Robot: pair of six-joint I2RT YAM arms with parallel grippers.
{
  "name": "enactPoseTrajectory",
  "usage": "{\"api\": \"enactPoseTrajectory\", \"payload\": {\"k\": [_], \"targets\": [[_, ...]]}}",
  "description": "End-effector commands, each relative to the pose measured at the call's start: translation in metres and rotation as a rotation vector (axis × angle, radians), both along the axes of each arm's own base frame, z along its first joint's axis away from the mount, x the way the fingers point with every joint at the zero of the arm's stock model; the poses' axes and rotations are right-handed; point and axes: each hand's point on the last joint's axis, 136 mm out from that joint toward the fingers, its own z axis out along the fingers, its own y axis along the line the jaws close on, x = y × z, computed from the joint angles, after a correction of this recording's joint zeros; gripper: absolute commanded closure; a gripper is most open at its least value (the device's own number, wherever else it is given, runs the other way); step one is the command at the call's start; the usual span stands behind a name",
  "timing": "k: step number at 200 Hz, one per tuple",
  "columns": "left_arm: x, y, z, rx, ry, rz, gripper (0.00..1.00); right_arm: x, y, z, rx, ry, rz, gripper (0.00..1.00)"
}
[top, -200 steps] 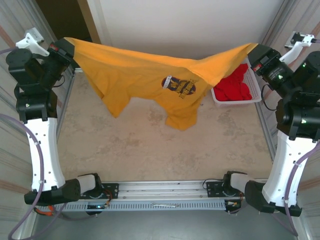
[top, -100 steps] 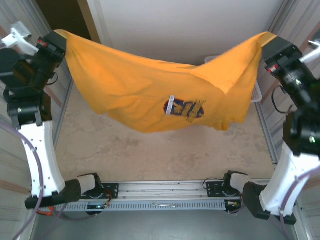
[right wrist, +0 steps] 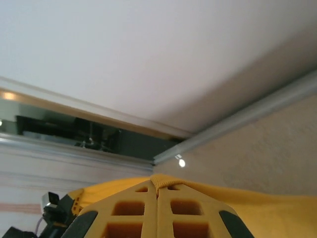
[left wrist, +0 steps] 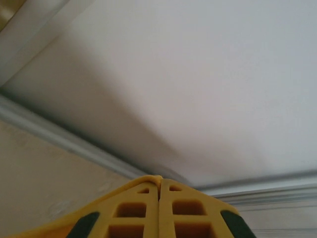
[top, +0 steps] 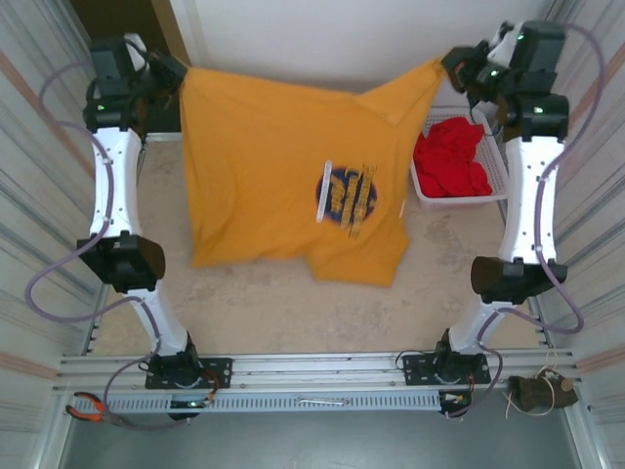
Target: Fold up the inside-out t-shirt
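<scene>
t-shirt [top: 283, 186] hung aloft, left pincer [top: 179, 78], right pincer [top: 451, 66] — clenched on its corners, seemingly

No readable text, folks.
The t-shirt [top: 256, 166] shows a dark emblem [top: 350, 193] and a white tag [top: 325, 203], both too blurred to read.

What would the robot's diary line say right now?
left pincer: shut on t-shirt corner | right pincer: shut on other corner | t-shirt: hanging spread between them | red clothes: in white basket

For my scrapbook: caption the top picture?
Left fingers and right fingers hold a mustard-yellow cloth t-shirt up over the table.
</scene>
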Motion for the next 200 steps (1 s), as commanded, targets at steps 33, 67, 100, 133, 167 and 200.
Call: {"api": "enactPoseTrajectory", "payload": {"k": [33, 67, 100, 133, 167, 200], "targets": [[-0.106, -0.011, 0.122, 0.016, -0.293, -0.006, 1.0, -0.107, 0.002, 0.078, 0.024, -0.227, 0.0, 1.0], [-0.147, -0.008, 0.081, 0.014, -0.264, 0.011, 1.0, -0.155, 0.003, 0.046, 0.035, -0.214, -0.011, 1.0], [-0.191, -0.002, 0.098, 0.048, -0.325, 0.043, 1.0, -0.209, -0.001, 0.077, 0.035, -0.319, -0.04, 1.0], [-0.204, -0.004, 0.125, 0.038, -0.376, 0.041, 1.0, -0.23, 0.002, 0.117, 0.03, -0.407, -0.027, 1.0], [-0.172, -0.004, 0.096, 0.023, -0.299, 0.016, 1.0, -0.194, -0.002, 0.093, 0.042, -0.335, -0.023, 1.0], [-0.117, -0.006, 0.022, 0.046, -0.139, -0.014, 1.0, -0.125, -0.002, 0.014, 0.037, -0.156, -0.032, 1.0]]}}
